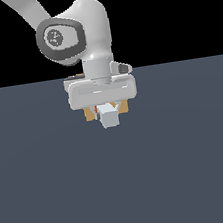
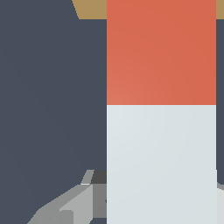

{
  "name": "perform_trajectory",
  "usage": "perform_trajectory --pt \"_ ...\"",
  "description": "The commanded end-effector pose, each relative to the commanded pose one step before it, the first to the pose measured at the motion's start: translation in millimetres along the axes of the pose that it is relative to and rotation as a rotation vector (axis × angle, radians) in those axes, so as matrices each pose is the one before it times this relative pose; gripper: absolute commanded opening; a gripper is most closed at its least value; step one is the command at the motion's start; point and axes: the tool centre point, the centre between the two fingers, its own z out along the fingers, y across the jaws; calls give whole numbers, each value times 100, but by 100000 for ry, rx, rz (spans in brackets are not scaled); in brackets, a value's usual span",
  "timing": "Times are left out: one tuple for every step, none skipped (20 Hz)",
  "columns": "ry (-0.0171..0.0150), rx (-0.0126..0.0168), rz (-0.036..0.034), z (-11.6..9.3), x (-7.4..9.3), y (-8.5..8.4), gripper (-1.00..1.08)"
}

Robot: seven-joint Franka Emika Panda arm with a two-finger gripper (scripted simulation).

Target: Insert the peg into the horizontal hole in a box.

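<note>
My gripper point(image 1: 107, 108) is shut on the peg point(image 1: 109, 118) and holds it level just above the floor. In the exterior view the peg's pale end faces the camera, and a sliver of its red part shows behind. The tan box point(image 1: 89, 114) stands right behind the gripper, its edges showing on both sides of the fingers. In the wrist view the peg point(image 2: 161, 131) fills about the right half of the picture, with its red end toward the box point(image 2: 89, 8). One grey finger point(image 2: 65, 208) shows beside the pale part. The hole is hidden behind the peg and the hand.
A flat dark grey-blue floor point(image 1: 193, 172) spreads around the box on every side. The white arm point(image 1: 81, 32) rises from the hand toward the exterior view's left. Nothing else stands on the floor.
</note>
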Motion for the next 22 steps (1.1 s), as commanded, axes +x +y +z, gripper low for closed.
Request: perform_trajectory --pt "-9 -623 -66 -301 22 215 -100" --pt "0 0 0 0 0 0 -100" --pt "20 431 12 208 3 -147 -100" --pt "0 0 0 0 38 -2 -100" --pt "0 0 0 1 116 -7 -100" --pt "0 0 0 1 193 -10 -100" --pt "0 0 0 1 271 -12 -100" --pt "0 0 0 2 348 -13 -100" --pt "3 -69 -7 -39 428 -16 -100" --pt "0 0 0 3 501 -10 -100" --pt "0 0 0 3 577 -7 -100" --pt "0 -69 -4 -38 655 -9 -100" --pt "0 0 0 4 728 -3 -100" --pt "-1 -69 -2 -37 805 -6 -100" --pt "0 0 0 4 878 0 -100" --pt "-1 -69 -1 -37 863 -4 -100" --pt "0 0 0 4 785 2 -100" --pt "0 0 0 3 708 4 -100" --pt "-1 -69 1 -38 631 3 -100" --pt "0 0 0 3 555 11 -100" --pt "0 0 0 2 478 16 -100" --pt "-5 -69 2 -39 400 17 -100"
